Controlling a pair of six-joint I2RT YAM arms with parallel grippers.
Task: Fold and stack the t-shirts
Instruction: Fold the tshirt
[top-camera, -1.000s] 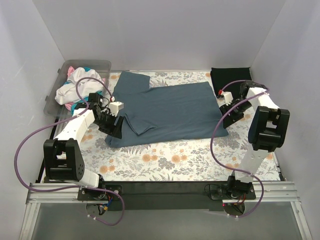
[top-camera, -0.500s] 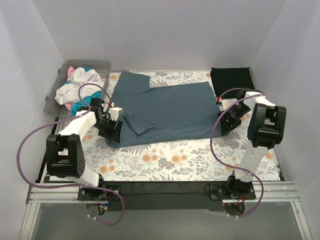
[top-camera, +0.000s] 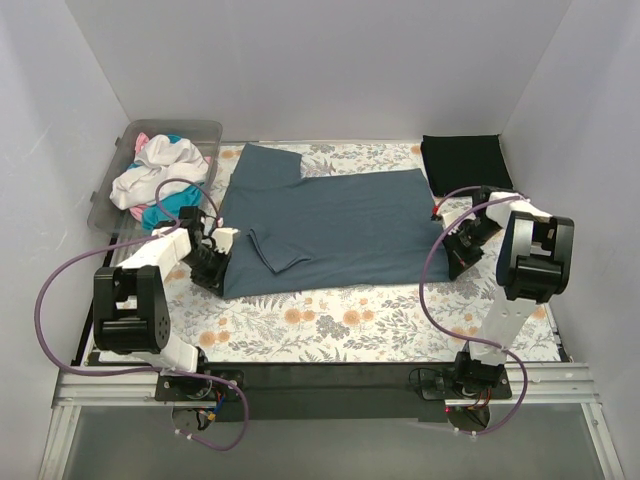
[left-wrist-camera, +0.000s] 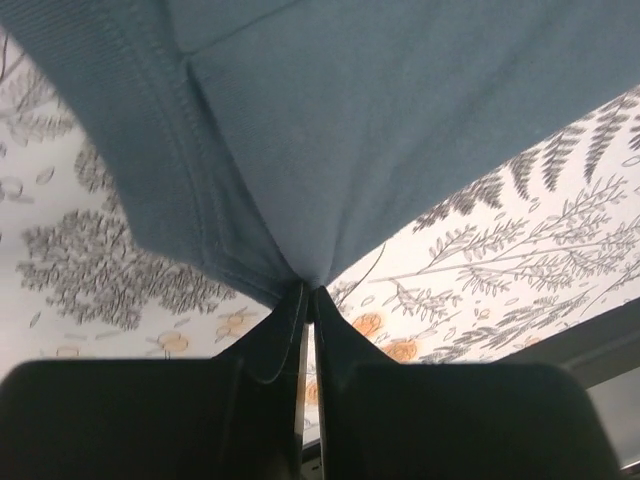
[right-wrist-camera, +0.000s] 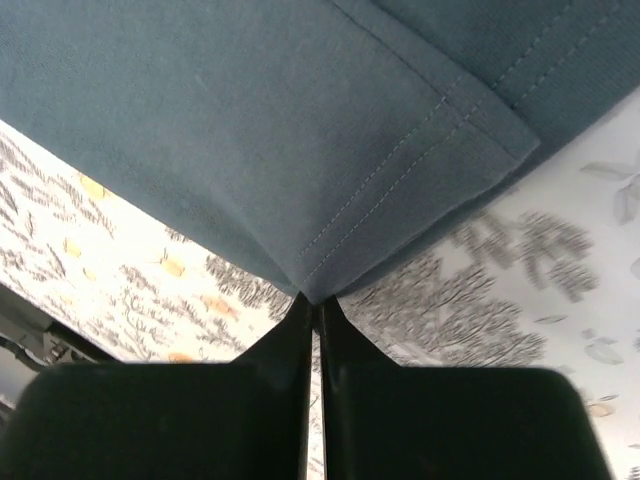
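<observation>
Near left: our left gripper (top-camera: 207, 266) is pinched tight on the near-left corner of the blue-grey t-shirt (top-camera: 335, 222). In the wrist view a stitched edge bunches up between the closed fingertips.
Near right: our right gripper (top-camera: 455, 258) is clamped just as narrowly on the near-right hem corner, with the double-stitched hem running straight into the jaws.
Table cloth: the floral table cloth (top-camera: 350, 322) shows bare between our bases and the shirt's near edge.
Middle: the blue-grey t-shirt lies spread flat across the table cloth. One sleeve (top-camera: 278, 248) is turned in over the body and the other (top-camera: 265, 160) sticks out at the far left.
Far right: the black t-shirt (top-camera: 460, 158) sits as a tidy folded square in the far corner, apart from the blue-grey one.
Far left: the clear bin (top-camera: 198, 126) holds a loose heap made up of a white t-shirt (top-camera: 160, 168), a teal t-shirt (top-camera: 160, 213) and a pink t-shirt (top-camera: 143, 140).
Done so far: we judge one shirt finished, the black one.
Step in hand: we judge this straightening the shirt before folding, with both near corners gripped and pulled toward our bases.
Left to do: we must fold the blue-grey shirt and stack it on the black one. Then we fold and stack the three shirts in the bin, so most of the task remains.
</observation>
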